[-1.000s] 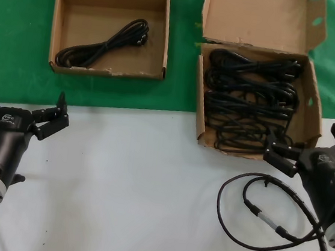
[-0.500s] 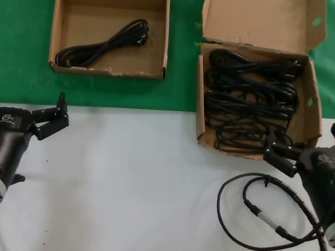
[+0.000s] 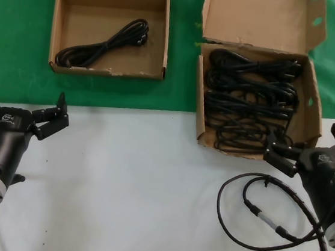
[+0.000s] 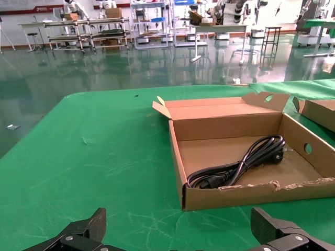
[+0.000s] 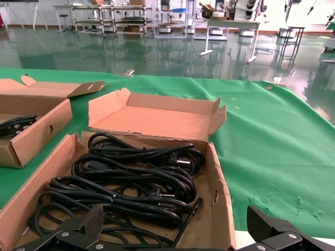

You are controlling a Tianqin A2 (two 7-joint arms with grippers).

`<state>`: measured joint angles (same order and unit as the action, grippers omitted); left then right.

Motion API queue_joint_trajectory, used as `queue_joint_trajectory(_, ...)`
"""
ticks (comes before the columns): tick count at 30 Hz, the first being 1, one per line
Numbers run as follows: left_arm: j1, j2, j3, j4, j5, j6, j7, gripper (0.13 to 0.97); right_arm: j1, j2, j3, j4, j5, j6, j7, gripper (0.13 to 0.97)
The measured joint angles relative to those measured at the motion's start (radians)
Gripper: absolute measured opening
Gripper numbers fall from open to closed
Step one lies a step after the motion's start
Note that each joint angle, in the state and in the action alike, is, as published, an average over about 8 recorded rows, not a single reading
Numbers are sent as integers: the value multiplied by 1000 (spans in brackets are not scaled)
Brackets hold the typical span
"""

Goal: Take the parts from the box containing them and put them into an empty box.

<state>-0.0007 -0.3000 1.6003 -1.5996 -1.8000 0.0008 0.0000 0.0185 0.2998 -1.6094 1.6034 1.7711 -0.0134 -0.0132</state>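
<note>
Head view: full box point(image 3: 312, 99) right, packed with cords point(image 3: 248, 104), lid flap propped back for access from above. Other box point(image 3: 54, 28) left on green cloth, one cord point(image 3: 101, 46) already inside. Right tool point(image 3: 308, 152) released, poised at full box's near edge, likely lining up a pick. Left tool point(image 3: 24, 112) released, parked above table point(image 3: 137, 182). Loose thin cable point(image 3: 249, 207) beside right arm.

Left wrist view: single cord point(image 4: 238, 166) flat on box point(image 4: 178, 157) floor.

Right wrist view: cords point(image 5: 131, 178) stacked in overlapping bundles, likely to snag.

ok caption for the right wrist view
Open right gripper poised at the near edge of the big box, full of coiled cords.
</note>
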Motion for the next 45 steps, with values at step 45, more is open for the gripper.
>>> queue_joint_trajectory(45, 0, 0, 0, 0, 0, 0, 0, 966, 0, 0, 0, 0, 0, 0, 0, 966)
